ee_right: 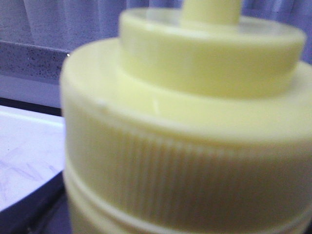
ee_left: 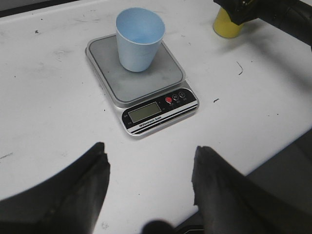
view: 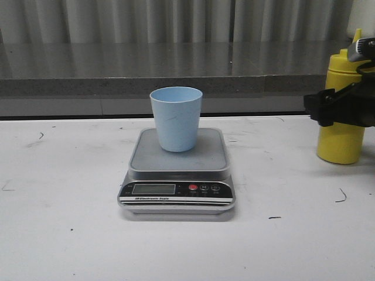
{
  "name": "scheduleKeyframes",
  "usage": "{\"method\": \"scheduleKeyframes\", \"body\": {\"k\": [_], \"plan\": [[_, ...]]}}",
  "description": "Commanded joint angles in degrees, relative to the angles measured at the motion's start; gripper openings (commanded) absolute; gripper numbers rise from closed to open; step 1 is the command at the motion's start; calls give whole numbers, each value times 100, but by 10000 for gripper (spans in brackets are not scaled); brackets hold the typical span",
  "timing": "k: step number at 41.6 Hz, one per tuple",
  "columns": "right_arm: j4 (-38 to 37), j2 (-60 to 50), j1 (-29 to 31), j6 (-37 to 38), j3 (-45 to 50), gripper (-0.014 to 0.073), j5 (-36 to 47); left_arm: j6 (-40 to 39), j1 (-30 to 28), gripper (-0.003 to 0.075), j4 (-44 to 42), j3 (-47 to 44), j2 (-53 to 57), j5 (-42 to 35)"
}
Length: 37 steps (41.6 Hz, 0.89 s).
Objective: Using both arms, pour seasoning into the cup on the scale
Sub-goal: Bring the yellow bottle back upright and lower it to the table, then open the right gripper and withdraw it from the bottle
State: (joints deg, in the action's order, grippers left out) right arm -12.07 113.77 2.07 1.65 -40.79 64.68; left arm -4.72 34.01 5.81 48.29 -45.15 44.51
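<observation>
My right gripper (view: 343,108) sits at the frame's right edge, open at the upright seasoning bottle (view: 341,140); its ribbed cap fills the right wrist view. Cup (view: 176,118) stands centre-frame on the scale (view: 176,181), well left of it. Left gripper (ee_left: 151,187) hangs spread, empty.

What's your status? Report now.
Left tool open, empty. Right tool at tall yellow plastic squeeze bottle, grip unconfirmed. Pale blue plastic cup upright on steel scale. Path clear.

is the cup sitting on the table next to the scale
No, the cup stands upright on the scale, on its steel platform behind the display.
</observation>
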Motion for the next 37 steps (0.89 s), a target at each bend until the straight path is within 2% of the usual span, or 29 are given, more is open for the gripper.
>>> {"method": "scheduleKeyframes", "body": {"k": [1, 16, 27, 30, 33, 37], "plan": [[39, -296, 23, -78, -82, 654, 900, -7, 14, 385, 79, 149, 16, -395], [115, -821, 23, -78, 797, 654, 900, -7, 14, 385, 79, 149, 16, -395], [608, -1728, 23, -78, 1794, 654, 682, -7, 14, 385, 79, 149, 16, -395], [638, -2110, 18, -18, 1985, 643, 120, -7, 14, 385, 79, 149, 16, -395], [638, -2590, -27, 176, 2077, 643, -853, -7, 14, 385, 79, 149, 16, -395], [632, -3371, -183, 597, 2023, 643, -2543, -7, 14, 385, 79, 149, 16, -395]]}}
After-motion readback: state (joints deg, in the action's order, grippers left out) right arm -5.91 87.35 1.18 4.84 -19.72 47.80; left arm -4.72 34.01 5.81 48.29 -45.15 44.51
